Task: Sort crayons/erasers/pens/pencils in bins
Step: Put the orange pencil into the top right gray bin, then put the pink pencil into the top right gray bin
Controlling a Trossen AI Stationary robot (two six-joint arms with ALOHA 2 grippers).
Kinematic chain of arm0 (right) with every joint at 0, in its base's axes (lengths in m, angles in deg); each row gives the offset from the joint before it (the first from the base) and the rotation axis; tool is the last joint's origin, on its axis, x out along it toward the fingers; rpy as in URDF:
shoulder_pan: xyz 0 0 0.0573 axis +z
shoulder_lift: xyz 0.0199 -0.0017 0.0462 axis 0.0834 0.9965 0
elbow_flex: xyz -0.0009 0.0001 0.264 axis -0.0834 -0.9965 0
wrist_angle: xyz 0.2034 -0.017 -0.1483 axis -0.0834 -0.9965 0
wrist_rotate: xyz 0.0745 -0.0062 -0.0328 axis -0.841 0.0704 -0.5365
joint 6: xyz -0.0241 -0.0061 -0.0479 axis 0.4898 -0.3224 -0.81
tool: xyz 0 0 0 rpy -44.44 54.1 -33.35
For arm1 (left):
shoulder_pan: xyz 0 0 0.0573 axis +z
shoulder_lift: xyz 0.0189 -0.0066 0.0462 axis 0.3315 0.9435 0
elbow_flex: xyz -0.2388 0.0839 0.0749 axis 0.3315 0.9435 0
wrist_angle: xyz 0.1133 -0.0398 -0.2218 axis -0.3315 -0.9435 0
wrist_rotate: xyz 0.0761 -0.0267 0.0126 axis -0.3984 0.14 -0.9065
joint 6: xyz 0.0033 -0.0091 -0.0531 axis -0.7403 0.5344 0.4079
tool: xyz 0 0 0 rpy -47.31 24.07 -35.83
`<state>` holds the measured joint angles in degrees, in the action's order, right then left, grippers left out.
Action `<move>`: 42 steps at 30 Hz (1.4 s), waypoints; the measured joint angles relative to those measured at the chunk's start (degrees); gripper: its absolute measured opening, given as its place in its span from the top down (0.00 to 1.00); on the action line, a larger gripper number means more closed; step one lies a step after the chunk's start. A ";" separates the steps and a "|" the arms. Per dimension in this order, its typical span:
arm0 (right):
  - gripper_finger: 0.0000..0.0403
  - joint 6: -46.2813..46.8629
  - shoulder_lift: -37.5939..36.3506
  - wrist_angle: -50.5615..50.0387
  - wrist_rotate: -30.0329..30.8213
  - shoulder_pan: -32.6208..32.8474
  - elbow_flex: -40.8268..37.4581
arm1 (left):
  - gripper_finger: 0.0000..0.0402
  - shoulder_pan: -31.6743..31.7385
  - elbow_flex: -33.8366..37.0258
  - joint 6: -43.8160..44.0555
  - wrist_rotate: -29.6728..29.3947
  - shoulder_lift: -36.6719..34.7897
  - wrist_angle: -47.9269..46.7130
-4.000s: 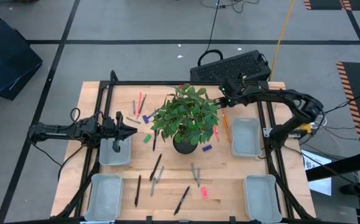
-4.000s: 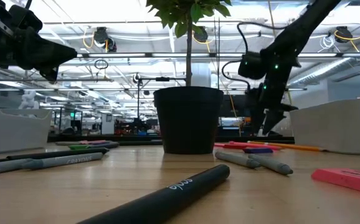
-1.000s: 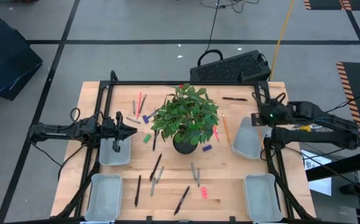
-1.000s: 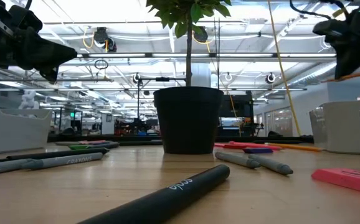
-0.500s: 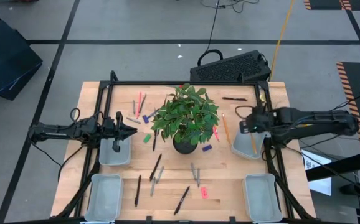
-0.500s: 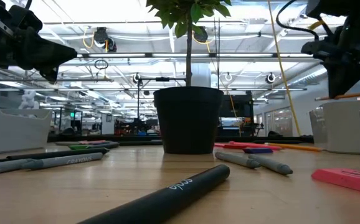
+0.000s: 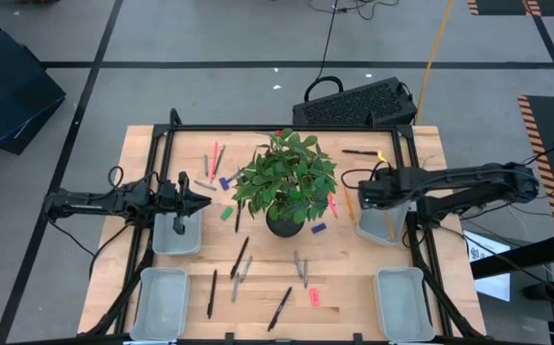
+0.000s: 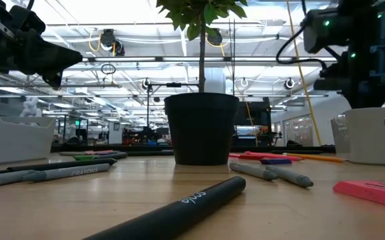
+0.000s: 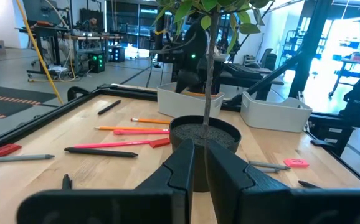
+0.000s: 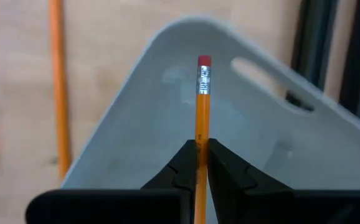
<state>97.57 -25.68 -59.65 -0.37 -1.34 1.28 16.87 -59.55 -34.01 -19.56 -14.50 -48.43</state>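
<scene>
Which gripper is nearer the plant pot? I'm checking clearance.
Left gripper, just left of the plant pot. Right gripper sits farther, to its right, over a bin.

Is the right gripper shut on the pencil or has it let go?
Shut: the right gripper pinches the orange pencil over the bin.

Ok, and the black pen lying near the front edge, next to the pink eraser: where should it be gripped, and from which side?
Probably at its middle, from straight above, with the jaws turned across its slant. The black pen lies flat on the table, apart from the pink eraser, so both long sides look free.
</scene>
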 joint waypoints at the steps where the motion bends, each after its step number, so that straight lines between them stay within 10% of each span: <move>1: 0.95 -0.53 0.45 0.32 0.51 -0.65 -0.06 | 0.90 -0.01 0.00 0.01 0.00 0.00 0.00; 17: 0.93 -15.65 1.31 4.30 -1.60 -11.78 -0.18 | 0.90 0.00 0.00 0.00 0.00 -0.02 0.00; 30: 0.65 -26.21 0.29 2.27 -1.20 -16.74 -0.10 | 0.90 0.00 0.00 -0.01 0.00 -0.01 0.00; 42: 0.61 -23.63 -3.35 -4.88 -8.71 -16.88 4.09 | 0.90 -0.01 0.00 0.01 0.00 -0.01 0.00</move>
<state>73.94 -29.03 -64.53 -9.08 -18.22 5.37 16.86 -59.55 -34.00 -19.56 -14.51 -48.43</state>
